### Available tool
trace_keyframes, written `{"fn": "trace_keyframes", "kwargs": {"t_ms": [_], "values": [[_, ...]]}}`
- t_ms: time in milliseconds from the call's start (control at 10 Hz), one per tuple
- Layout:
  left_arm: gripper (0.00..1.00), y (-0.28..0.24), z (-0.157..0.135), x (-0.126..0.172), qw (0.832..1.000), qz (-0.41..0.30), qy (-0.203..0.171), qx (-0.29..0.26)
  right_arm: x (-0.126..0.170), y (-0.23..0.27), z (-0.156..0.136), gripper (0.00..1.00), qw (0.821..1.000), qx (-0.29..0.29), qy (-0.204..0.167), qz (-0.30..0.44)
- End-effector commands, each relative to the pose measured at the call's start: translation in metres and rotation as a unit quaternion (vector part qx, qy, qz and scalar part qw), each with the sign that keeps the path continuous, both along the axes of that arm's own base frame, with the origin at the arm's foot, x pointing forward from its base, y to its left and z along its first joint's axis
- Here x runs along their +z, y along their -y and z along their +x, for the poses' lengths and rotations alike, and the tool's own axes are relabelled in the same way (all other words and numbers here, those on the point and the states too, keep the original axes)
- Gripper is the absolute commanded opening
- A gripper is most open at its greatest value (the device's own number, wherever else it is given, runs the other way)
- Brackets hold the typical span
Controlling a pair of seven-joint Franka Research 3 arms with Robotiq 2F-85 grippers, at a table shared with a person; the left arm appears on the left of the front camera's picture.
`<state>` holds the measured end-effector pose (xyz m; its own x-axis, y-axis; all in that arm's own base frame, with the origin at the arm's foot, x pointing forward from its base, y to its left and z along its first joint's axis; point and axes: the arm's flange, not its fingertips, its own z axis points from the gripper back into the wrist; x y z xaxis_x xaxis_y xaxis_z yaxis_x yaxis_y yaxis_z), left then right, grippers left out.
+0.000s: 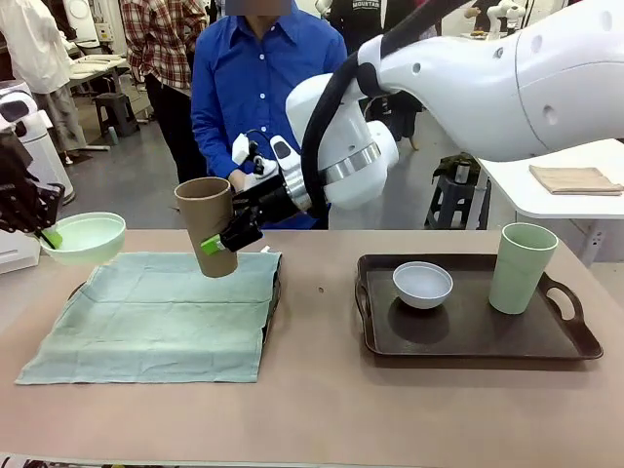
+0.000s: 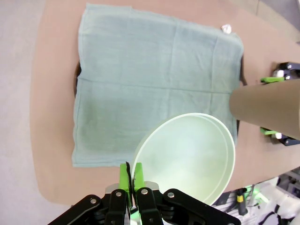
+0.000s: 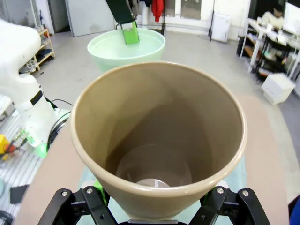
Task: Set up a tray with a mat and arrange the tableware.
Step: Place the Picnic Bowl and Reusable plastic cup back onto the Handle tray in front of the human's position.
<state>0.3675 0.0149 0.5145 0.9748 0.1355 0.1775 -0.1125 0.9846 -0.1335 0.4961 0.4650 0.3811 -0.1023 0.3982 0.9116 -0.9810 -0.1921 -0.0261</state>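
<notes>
Right fingers [image 1: 212, 245] are spread wide around the tall brown handleless cup [image 1: 205, 219], which hangs tilted above the far edge of the pale green cloth mat [image 1: 156, 312]. Left fingers [image 2: 124, 177] pinch the rim of the mint green round bowl [image 1: 86, 237], held in the air off the mat's far-left corner. Danger here: a tilted cup set on soft cloth could topple. That thin rim pinch could let the bowl swing loose. Cup and bowl are near enough to knock together.
</notes>
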Motion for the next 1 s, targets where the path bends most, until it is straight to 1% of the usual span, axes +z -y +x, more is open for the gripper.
{"fn": "trace_keyframes", "kwargs": {"t_ms": [0,100,300,500,900], "values": [[0.04,-0.006,0.017,-0.026,1.000,-0.003,0.003,-0.019,-0.029,0.012,-0.006,0.85,0.998,0.023,0.044,0.044],[0.04,-0.008,0.022,-0.037,1.000,-0.007,0.007,-0.022,-0.042,0.016,-0.005,0.85,0.997,0.024,0.057,0.045],[0.04,-0.011,0.032,-0.059,1.000,-0.008,0.020,-0.021,-0.065,0.023,-0.004,0.85,0.997,0.018,0.068,0.044],[0.04,-0.010,0.042,-0.080,0.999,-0.014,0.035,-0.018,-0.080,0.026,-0.002,0.85,0.997,0.010,0.058,0.040],[0.04,0.001,0.069,-0.119,0.999,0.002,0.030,-0.021,-0.094,0.029,-0.002,0.85,0.998,0.005,0.040,0.040]]}}
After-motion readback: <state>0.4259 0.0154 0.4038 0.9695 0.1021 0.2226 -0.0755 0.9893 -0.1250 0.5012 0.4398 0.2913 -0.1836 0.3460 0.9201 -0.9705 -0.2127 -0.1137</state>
